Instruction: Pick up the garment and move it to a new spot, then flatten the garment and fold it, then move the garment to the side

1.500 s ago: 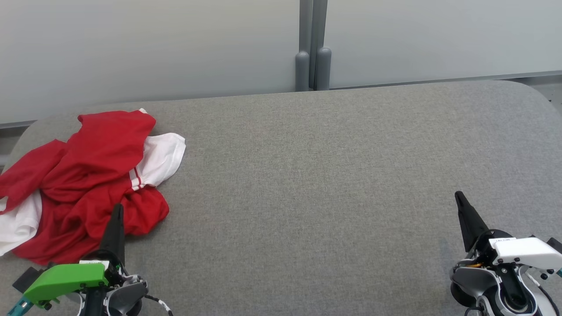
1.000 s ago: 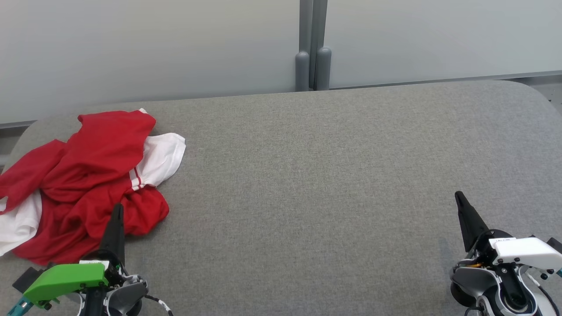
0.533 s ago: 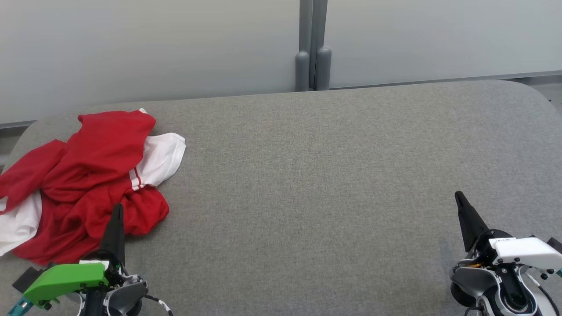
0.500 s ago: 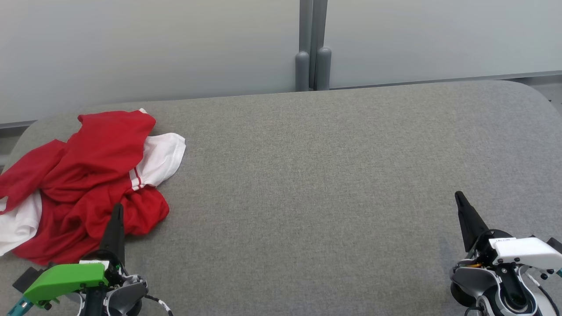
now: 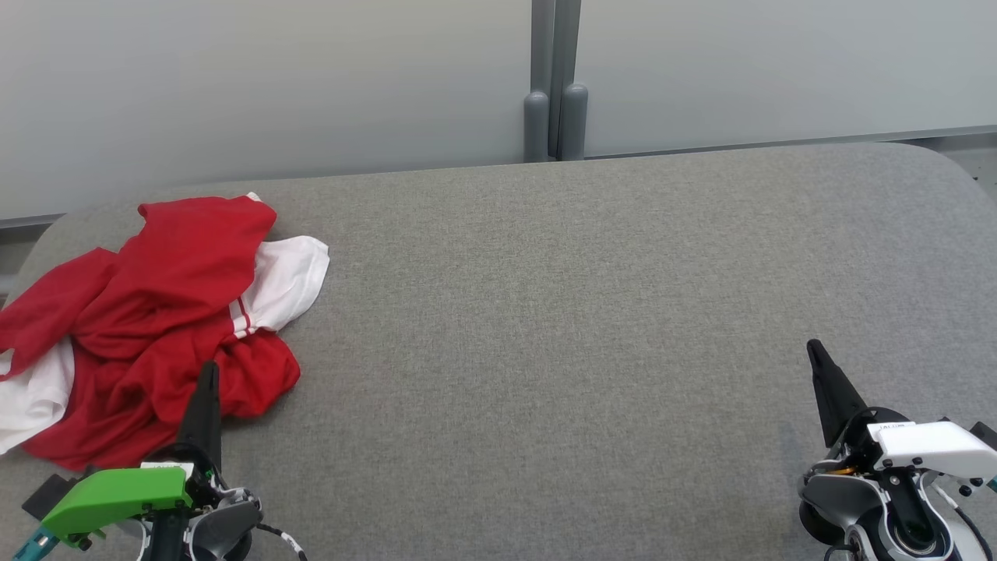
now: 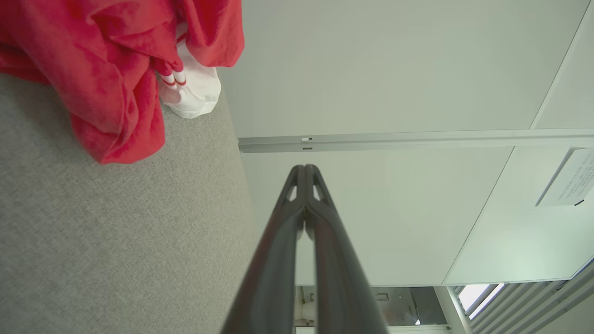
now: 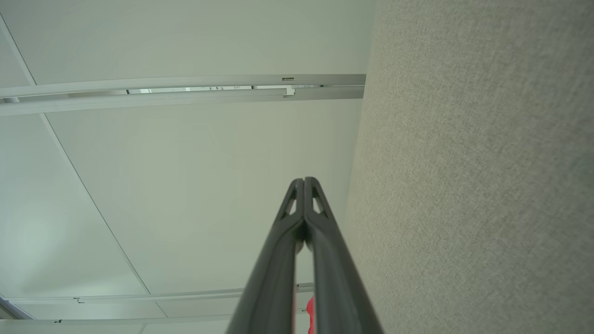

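Left gripper and right gripper: fingers pressed together, empty. Garment is bunched just ahead-left of my left gripper, well apart from the right. Risk: if I pinch a single loose layer, the rest drags or slides off the table edge.

Left gripper fingers pressed together, centre frame. Red-white garment crumpled upper left on grey table.

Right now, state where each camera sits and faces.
Head view: from the head, down at grey table and red garment; left fingers, right fingers below.
Left wrist view: along the left fingers toward the wall; garment upper left.
Right wrist view: along the right fingers toward the wall; table right.
Shared: garment, head and left wrist.
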Motion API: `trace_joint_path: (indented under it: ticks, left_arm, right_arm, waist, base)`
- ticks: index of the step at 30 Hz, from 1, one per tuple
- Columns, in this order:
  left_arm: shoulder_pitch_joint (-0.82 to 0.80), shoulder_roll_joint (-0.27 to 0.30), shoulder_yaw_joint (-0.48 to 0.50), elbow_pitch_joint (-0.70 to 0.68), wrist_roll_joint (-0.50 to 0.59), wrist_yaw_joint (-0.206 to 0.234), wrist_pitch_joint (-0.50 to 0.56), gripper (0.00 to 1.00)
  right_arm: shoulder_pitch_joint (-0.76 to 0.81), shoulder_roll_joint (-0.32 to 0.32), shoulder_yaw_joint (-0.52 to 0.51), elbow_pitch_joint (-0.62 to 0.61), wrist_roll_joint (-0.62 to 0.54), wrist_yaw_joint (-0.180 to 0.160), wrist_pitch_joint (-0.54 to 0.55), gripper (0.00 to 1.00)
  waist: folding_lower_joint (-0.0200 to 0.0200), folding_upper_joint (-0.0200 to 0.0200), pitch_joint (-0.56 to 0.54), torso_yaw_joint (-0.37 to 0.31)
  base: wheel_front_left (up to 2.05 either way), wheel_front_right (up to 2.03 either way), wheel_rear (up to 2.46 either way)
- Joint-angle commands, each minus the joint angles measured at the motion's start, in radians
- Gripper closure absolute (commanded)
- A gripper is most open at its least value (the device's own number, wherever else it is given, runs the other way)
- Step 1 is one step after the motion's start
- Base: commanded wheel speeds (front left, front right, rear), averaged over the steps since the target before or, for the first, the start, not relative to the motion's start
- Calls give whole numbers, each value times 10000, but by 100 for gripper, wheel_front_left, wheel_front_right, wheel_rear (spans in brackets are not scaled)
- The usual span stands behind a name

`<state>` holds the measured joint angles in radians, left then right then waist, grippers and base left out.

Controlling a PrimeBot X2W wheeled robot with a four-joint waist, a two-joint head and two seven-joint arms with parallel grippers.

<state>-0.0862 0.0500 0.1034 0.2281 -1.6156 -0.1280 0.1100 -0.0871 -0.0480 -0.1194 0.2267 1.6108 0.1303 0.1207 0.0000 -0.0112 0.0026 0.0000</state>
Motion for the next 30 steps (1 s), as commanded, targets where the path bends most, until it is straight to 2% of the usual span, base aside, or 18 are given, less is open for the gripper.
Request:
trace_joint_path:
  ticks: [1, 30]
  left_arm:
    - [-140, -2, 32, -28, 3, -61, -13, 100]
    - [-140, -2, 32, -28, 3, -61, -14, 100]
  right_arm:
    - [-66, -51, 1, -34, 74, 8, 3, 100]
    - [-67, -52, 1, -34, 74, 9, 2, 100]
  waist:
    - [0, 112, 0, 0]
    - [0, 112, 0, 0]
  base:
    - [0, 0, 0]
    - [0, 0, 0]
